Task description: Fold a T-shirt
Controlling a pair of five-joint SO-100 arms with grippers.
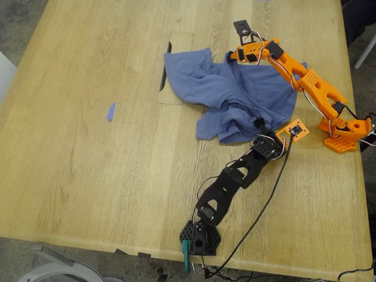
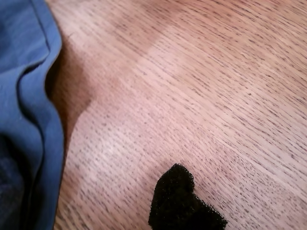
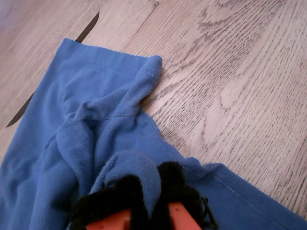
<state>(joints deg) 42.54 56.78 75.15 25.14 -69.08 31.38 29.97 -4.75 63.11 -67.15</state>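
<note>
The T-shirt (image 1: 235, 97) lies crumpled, unfolded, on the wooden table (image 1: 88, 176) toward the exterior view's right. My second gripper (image 3: 153, 201), on the orange arm (image 1: 305, 79), has its black-padded jaws pinched on a fold of the T-shirt's blue cloth at its far edge. My first gripper (image 2: 184, 203) sits just beside the garment's hem over bare wood; only one dark pad shows, so its opening cannot be judged.
</note>
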